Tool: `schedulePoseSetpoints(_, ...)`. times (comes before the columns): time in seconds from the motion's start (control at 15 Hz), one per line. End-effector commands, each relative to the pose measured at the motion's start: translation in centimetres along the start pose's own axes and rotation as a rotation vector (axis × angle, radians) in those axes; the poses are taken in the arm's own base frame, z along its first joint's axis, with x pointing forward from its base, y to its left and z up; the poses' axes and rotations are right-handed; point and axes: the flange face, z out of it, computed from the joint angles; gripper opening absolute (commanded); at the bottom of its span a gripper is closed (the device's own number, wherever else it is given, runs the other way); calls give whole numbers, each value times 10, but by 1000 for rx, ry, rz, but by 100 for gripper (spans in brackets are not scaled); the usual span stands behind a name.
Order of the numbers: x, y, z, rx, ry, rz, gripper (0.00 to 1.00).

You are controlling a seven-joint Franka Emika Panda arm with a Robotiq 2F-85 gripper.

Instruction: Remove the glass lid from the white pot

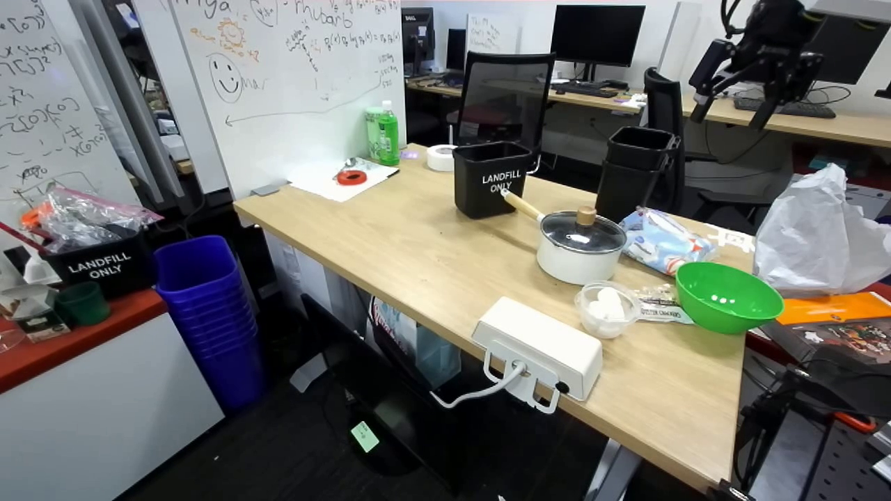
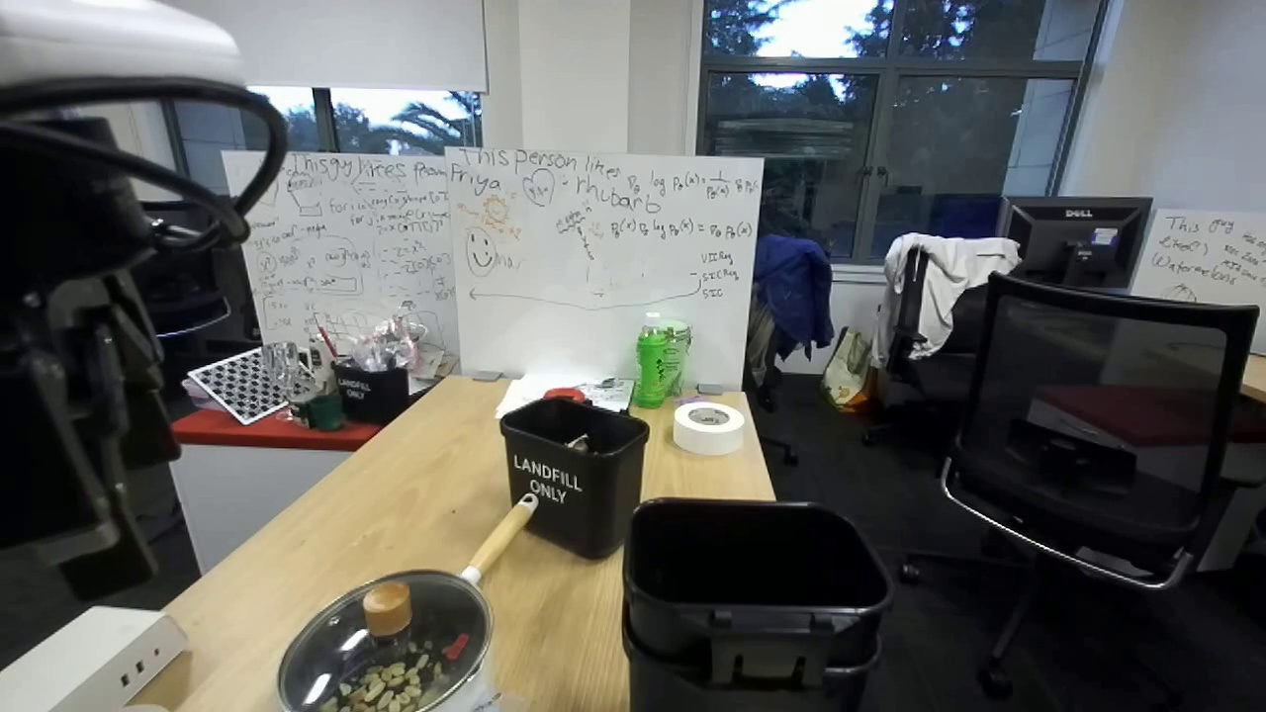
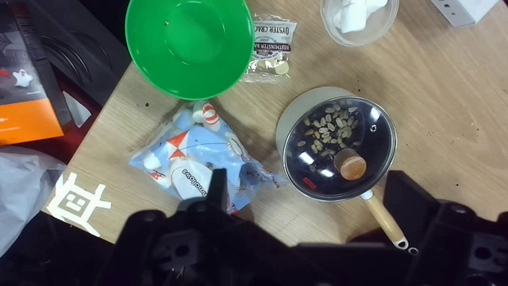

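Several whiteboards [image 2: 605, 269], wooden table [image 1: 418, 247], dark floor [image 2: 841, 485]

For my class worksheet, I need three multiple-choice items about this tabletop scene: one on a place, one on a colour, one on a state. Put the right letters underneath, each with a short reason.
1. Where is the glass lid?
A) Flat on the table
B) On the white pot
C) Inside a black bin

2. What colour is the bowl?
A) Red
B) Blue
C) Green

3. How do the robot's jaws stand?
A) Open, holding nothing
B) Shut on the pot's handle
C) Shut, holding nothing

Right letters:
1. B: both exterior views show it covering the pot, its wooden knob on top.
2. C: its wall is bright green in the wrist view.
3. A: the wrist view shows them spread wide, with nothing gripped.
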Motion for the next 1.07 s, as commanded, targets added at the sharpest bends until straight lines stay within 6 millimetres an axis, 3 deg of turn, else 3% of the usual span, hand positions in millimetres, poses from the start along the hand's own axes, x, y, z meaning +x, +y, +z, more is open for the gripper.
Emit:
schedulePoseSetpoints(0.0, -2, -20, 15, -31, -39, 68, 100)
schedulePoseSetpoints(0.33, -13, -78, 62, -114, -57, 341, 100)
schedulePoseSetpoints(0.47, -8, -94, 83, -146, -59, 455, 100)
schedulePoseSetpoints(1.0, 40, -112, 144, -212, -157, 849, 100)
